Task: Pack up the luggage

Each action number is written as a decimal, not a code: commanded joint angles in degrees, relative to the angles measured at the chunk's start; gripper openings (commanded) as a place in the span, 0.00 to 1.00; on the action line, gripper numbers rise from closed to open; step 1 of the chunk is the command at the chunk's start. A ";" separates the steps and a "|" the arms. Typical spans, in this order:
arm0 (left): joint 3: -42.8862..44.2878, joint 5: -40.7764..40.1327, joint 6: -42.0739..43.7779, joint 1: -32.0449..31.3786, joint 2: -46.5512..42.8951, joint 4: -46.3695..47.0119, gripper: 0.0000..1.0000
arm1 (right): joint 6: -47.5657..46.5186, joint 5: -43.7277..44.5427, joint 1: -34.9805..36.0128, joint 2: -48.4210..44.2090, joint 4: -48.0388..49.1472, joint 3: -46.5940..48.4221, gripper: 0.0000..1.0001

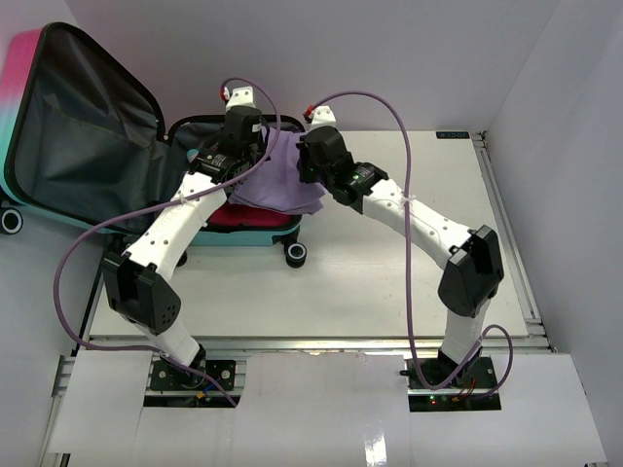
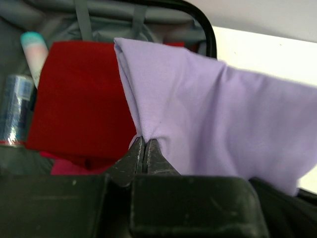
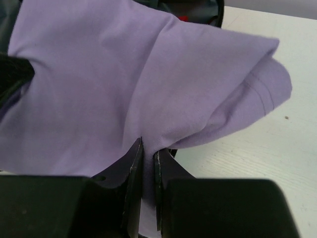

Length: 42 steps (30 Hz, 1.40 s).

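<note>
Pinching purple cloth taut between left gripper and right gripper, to drop it flat into luggage just below.
</note>
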 commanded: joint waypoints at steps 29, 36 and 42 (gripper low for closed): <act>0.60 3.96 9.75 16.78 15.36 14.88 0.00 | 2.61 -12.70 -5.30 28.60 13.28 23.69 0.08; 4.09 4.60 8.26 18.56 19.15 14.63 0.28 | 1.81 -14.78 -6.60 28.57 20.94 19.17 0.31; 8.78 5.52 8.65 19.14 18.81 14.79 0.50 | -1.88 -17.16 -6.60 24.46 20.52 15.49 0.52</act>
